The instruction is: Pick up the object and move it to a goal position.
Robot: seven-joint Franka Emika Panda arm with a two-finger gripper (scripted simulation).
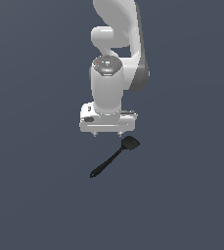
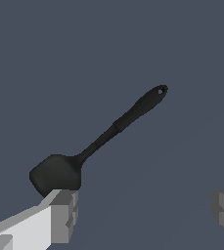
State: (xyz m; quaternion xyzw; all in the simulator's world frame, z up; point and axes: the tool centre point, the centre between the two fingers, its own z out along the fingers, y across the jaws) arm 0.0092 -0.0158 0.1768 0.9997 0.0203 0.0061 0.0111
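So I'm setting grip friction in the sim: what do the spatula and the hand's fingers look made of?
The spatula looks like matte black plastic or silicone: uniformly dark, with only a faint sheen and a thicker grip section on the handle. The hand has pale grey, blocky fingers, flat-shaded, suggesting painted metal or hard plastic. Being a render, neither is certain.

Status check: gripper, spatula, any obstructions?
Gripper open, empty, above the surface. Black spatula lying flat, ungrasped, blade end nearest one finger. Nothing else in view around it.

surface: plain dark grey-blue floor (image 1: 35,195) | on it: black spatula (image 1: 112,158), lying flat
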